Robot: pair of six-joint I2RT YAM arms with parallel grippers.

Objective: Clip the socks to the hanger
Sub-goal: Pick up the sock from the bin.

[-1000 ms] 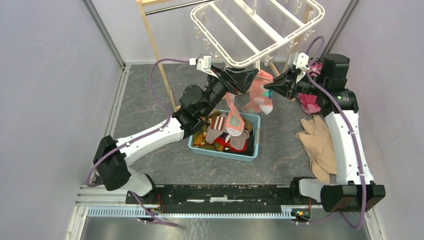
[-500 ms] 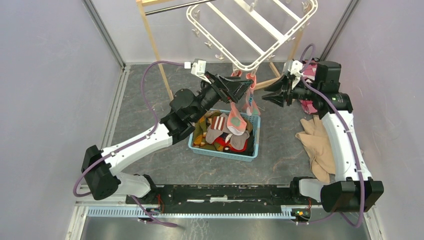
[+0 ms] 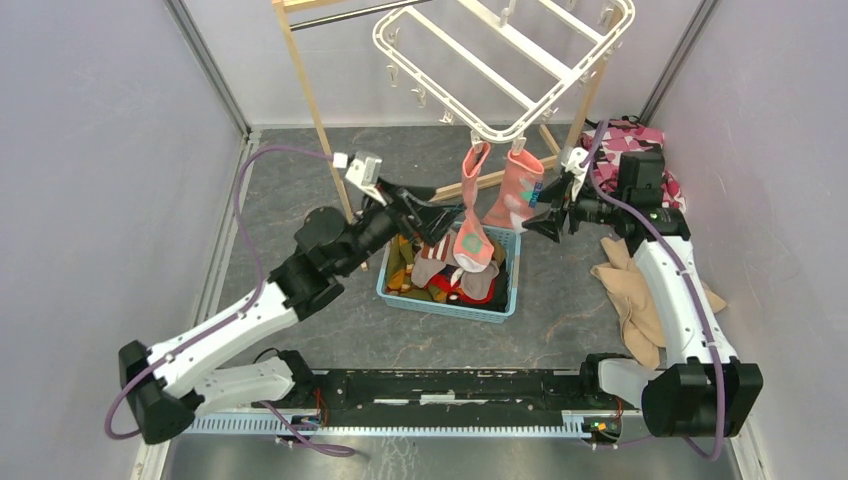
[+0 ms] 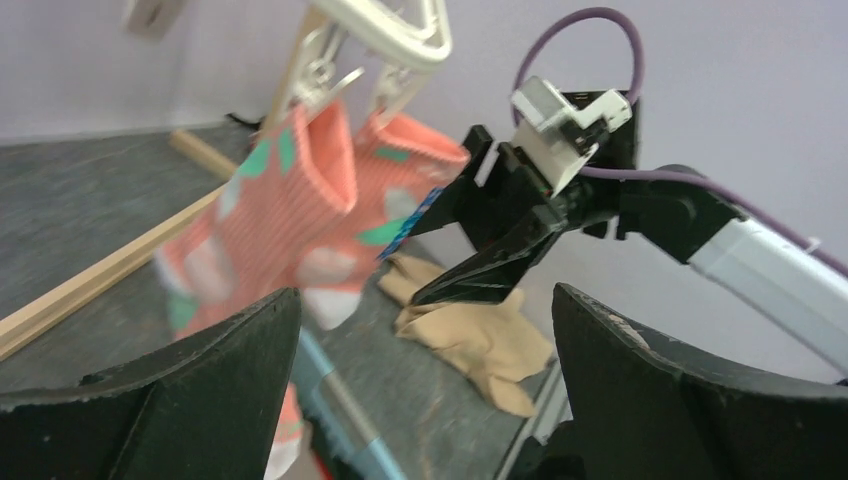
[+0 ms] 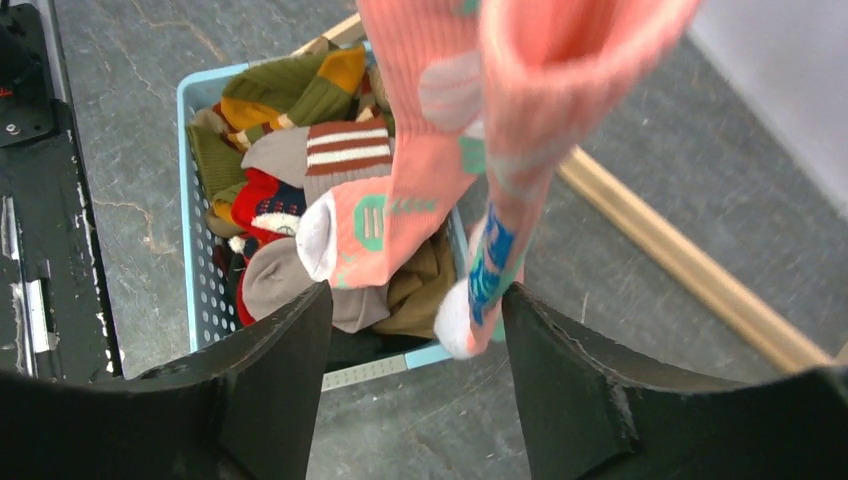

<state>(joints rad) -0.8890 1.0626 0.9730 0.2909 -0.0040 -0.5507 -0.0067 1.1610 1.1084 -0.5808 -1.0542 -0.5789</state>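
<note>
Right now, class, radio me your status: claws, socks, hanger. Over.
Left claw open, empty. Right claw open, empty, close by. Two pink socks clipped to hanger. More socks wait in basket.

White plastic hanger (image 3: pixel 490 133): a tilted rectangular rack with parallel crossbars and small clips dangling from its rim. Two salmon-pink socks with teal and white patches, the left sock (image 3: pixel 468 215) and the right sock (image 3: pixel 515 195), hang cuff-up from neighbouring clips at its near corner. The remaining socks (image 3: pixel 440 270) lie heaped in the blue basket (image 3: pixel 445 305) below.

readable text: none | blue patch (image 5: pixel 490 262) on hanging salmon-pink sock (image 5: pixel 545 85): marks too blurred to read | numbers: none
</note>
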